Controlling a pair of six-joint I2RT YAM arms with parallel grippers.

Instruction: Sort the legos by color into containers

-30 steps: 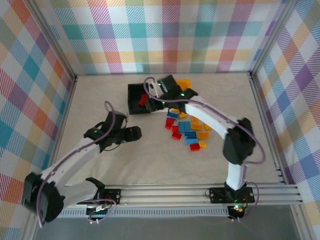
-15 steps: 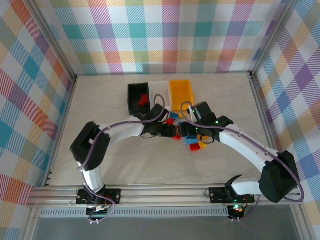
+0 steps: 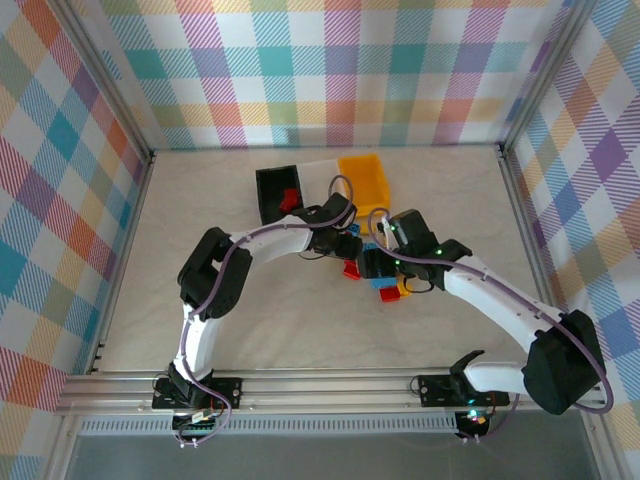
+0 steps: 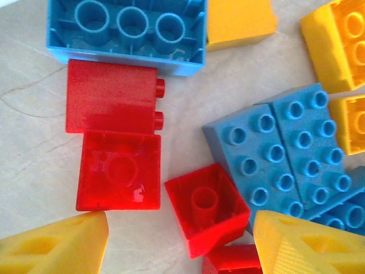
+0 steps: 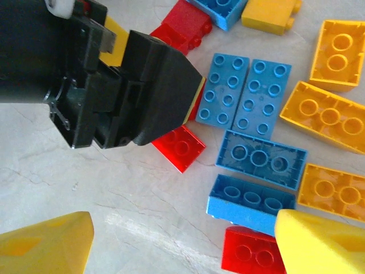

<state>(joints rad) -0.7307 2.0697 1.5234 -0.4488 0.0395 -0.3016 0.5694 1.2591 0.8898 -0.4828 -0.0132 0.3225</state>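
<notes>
The counter (image 3: 200, 240) is showing as a pale cream surface with faint grey veining. Plaid walls (image 3: 330, 80) in pastel stripes are closing it in on three sides, and aluminium rails (image 3: 330, 385) are running along the near edge. Toward the back, the black bin (image 3: 268, 200), the white bin (image 3: 318, 175) and the yellow-orange bin (image 3: 360, 178) are sitting side by side in a row, and a red brick (image 3: 290, 198) is lying in the black one. The legos (image 3: 388, 292) are lying loose on the counter just in front of the bins, with red, blue and yellow-orange mixed together. Both arms are reaching into that pile. The left hand (image 4: 179, 242) is hovering low over it with its fingers apart and nothing clamped, and an upturned red brick (image 4: 205, 208) is lying just ahead of the gap between the tips. The right hand (image 5: 182, 242) is hanging just beside the left one, its fingers spread wide over bare counter, with blue bricks (image 5: 256, 154) and yellow ones lying close by.
</notes>
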